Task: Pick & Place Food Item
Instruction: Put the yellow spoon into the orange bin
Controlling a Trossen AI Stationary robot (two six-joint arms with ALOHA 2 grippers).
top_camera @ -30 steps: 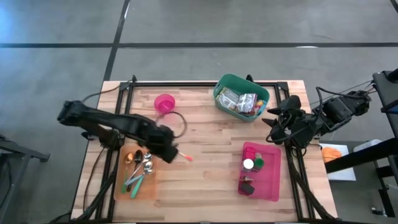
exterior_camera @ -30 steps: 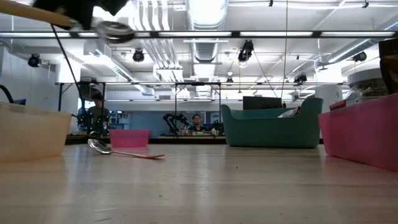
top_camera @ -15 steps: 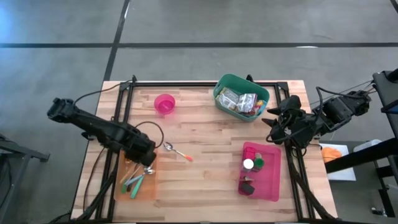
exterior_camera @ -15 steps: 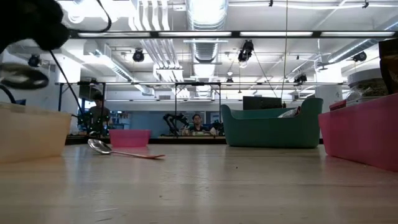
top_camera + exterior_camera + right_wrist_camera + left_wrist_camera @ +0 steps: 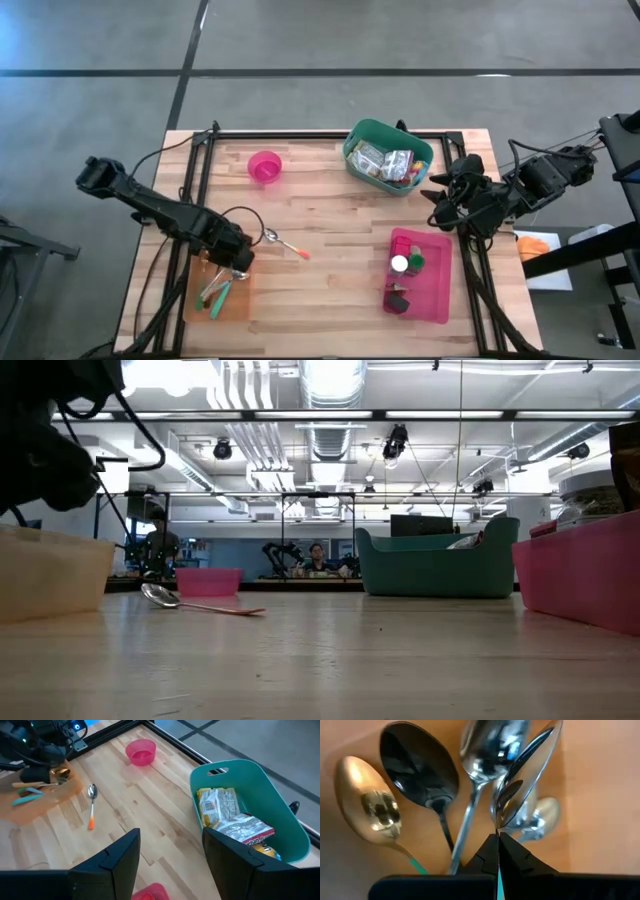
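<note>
Left gripper (image 5: 237,262) hung over orange tray (image 5: 238,305), fingers pinched together, apparently on a spoon handle. Right gripper (image 5: 437,208), half-spread and empty, lay nearer teal basket (image 5: 357,136) holding food packets (image 5: 389,162).

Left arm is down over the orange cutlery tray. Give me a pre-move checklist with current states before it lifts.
1. Left tool shut: ok; its fingers meet around a spoon's edge.
2. Only one spoon gripped: cannot tell; other spoons crowd against it.
3. Left tool over the tray: ok in the high view.
4. Loose spoon on the table beside the tray: ok, apart from the arm.
5. Right tool parked at the table's right edge: ok, fingers apart, holding nothing.
6. Food in the teal bin: ok, untouched.
</note>
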